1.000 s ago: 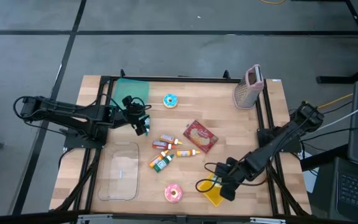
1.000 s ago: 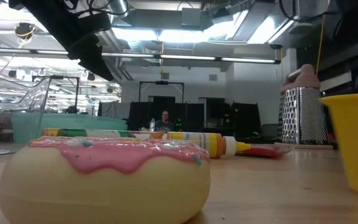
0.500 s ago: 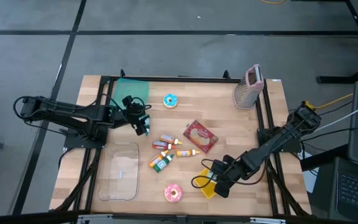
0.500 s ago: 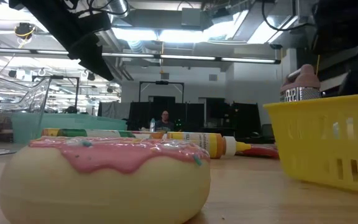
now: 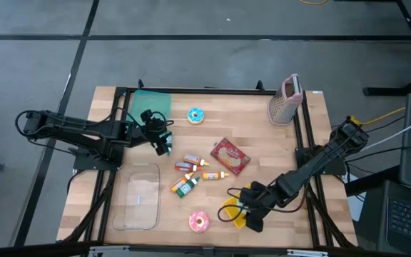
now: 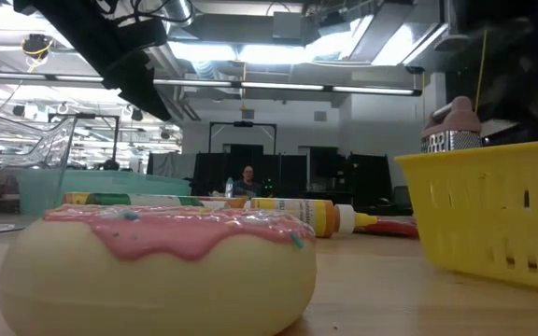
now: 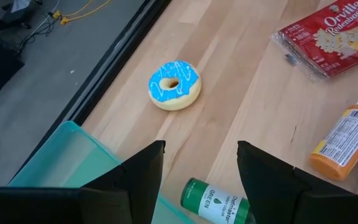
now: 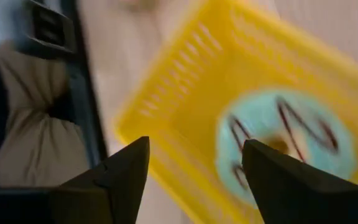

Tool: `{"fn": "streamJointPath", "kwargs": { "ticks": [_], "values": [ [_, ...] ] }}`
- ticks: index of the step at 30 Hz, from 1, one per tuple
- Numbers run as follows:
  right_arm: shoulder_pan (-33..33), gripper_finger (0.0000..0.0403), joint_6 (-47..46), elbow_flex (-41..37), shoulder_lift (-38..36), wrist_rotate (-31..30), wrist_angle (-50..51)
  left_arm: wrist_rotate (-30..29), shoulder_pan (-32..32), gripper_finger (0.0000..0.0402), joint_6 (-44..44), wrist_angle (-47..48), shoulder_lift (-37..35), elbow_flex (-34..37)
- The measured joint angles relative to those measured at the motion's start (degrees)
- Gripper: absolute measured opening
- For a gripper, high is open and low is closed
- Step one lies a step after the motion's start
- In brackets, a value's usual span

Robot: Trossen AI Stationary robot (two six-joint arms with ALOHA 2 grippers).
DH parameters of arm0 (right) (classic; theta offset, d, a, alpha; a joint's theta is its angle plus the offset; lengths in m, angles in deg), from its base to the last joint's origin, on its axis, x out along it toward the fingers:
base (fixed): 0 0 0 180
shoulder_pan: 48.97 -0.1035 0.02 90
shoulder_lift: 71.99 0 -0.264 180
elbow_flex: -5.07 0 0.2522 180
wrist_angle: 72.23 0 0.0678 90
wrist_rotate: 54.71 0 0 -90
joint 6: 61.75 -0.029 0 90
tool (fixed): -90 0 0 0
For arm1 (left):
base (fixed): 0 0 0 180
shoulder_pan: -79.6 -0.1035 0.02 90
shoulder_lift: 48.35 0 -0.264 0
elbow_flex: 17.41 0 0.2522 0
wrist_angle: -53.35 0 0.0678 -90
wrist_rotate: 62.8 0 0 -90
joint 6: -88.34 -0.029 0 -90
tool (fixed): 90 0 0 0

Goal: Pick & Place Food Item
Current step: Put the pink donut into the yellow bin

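Observation:
A yellow slatted basket (image 5: 232, 214) stands on its base on the table near the front edge, right of centre, also in the low view (image 6: 493, 219). A teal-frosted donut (image 8: 284, 143) lies inside the basket (image 8: 185, 93). My right gripper (image 5: 248, 216) hangs open just above the basket's right side, its fingers (image 8: 126, 180) spread wide. A pink-frosted donut (image 5: 199, 222) lies left of the basket. My left gripper (image 5: 164, 146) waits open above the table's left part, over a green bottle (image 7: 219, 202). A blue-frosted donut (image 7: 174, 84) lies beyond it.
A popcorn packet (image 5: 230, 155) and several small bottles (image 5: 191, 175) lie mid-table. A clear container (image 5: 138, 196) stands front left, a teal open bin far left, and a metal grater (image 5: 285, 100) far right. A black frame (image 5: 305, 143) borders the table.
My right gripper has gone toward the table's left edge with the yellow basket and risen a little. The basket has shifted left toward the pink donut and now stands level on the table in the low view, where only its corner showed before.

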Motion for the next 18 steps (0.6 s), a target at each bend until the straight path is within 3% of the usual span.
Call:
{"fn": "streamJointPath", "kwargs": {
  "ticks": [4,8,11,13,18],
  "values": [
    [1.8,0.0245,10.4,7.5,0.0,-5.0,1.3,0.0,0.0,0.0200,-0.4,-1.5,0.0,0.0],
    [3.9,0.0227,23.5,15.5,-0.1,-17.7,6.5,0.0,0.0,0.0200,-0.7,-2.8,0.0,0.0],
    [6.7,0.0213,27.8,17.8,-0.2,-27.1,7.5,1.1,0.0,0.0200,-0.6,-3.8,0.0,0.0],
    [9.7,0.0205,27.9,17.9,-0.2,-25.0,7.6,2.8,0.0,0.0200,-0.1,-4.0,0.0,0.0],
    [15.4,0.0189,26.6,15.4,3.9,-8.7,2.0,4.6,0.0,0.0200,-0.1,-3.7,0.0,0.0]
  ]
}}
